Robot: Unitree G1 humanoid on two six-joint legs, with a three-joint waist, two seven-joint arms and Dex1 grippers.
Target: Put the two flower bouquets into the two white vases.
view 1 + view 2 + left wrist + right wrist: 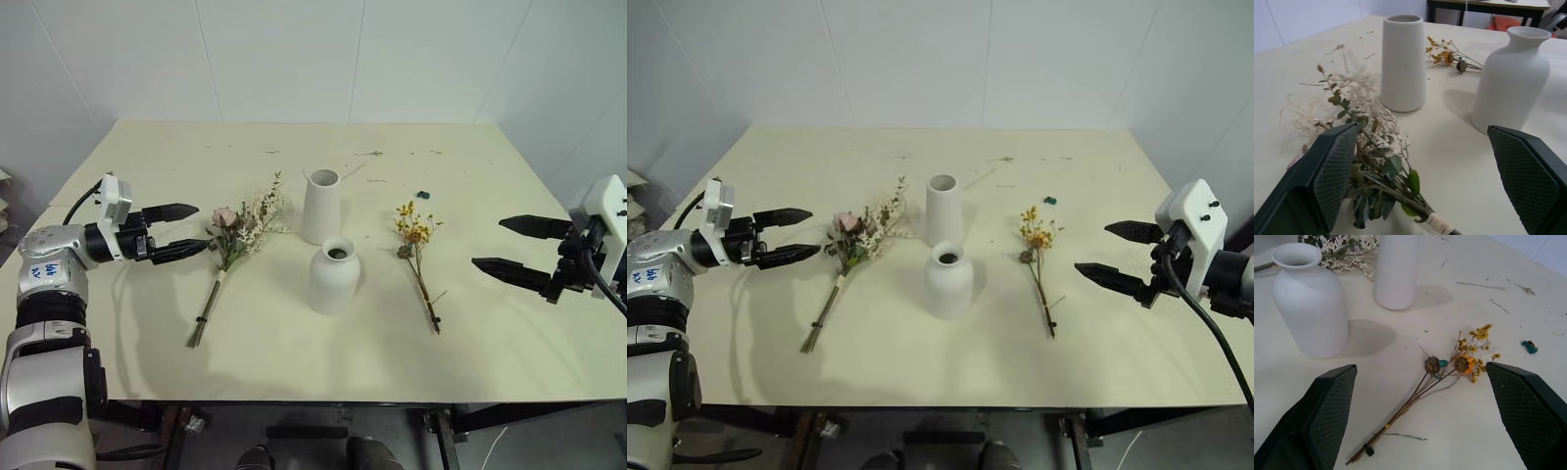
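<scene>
A: Where do the flowers lie?

B: Both flat on the pale cream tabletop [509, 333]. The large bunch of pink roses, cream sprigs and green leaves [235, 235] lies left of the vases, its long stems running toward the near edge. The small thin sprig of yellow-orange flowers [416, 250] lies right of them.

A: And the vases?

B: The taller, slim, tapered matte white ceramic vase [320, 206] stands behind the shorter, rounded, bottle-shaped white vase [334, 276], both upright and near each other at the middle. In the right wrist view the tall one's top is cut off.

A: The pincers?

B: The left pincer [186, 230] hangs just beside the rose bunch's heads, fingers spread wide, holding nothing. The right pincer [514, 247] is likewise wide open and empty, apart from the yellow sprig.

A: Anything unclear?

B: A tiny teal scrap [1529, 346] past the sprig; I cannot tell what it is.
</scene>
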